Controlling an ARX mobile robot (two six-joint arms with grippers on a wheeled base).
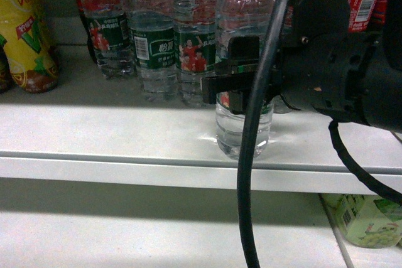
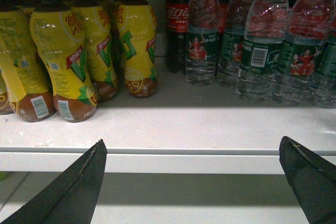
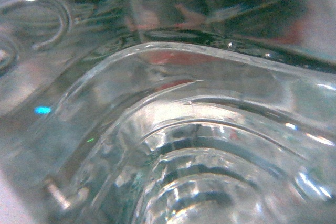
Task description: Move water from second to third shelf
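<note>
The black right gripper (image 1: 233, 80) was closed around the clear ribbed plastic water bottle with the green label (image 1: 244, 61), which was stood near the front edge of the white shelf (image 1: 125, 136). The left gripper (image 2: 194, 182) was held wide open, with nothing in it.

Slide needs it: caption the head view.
Right claw closed around a clear ribbed plastic water bottle at the white shelf edge.

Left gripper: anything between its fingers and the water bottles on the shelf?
No. In the left wrist view the left gripper is open before the shelf; only bare shelf lies ahead of the water bottles.
</note>
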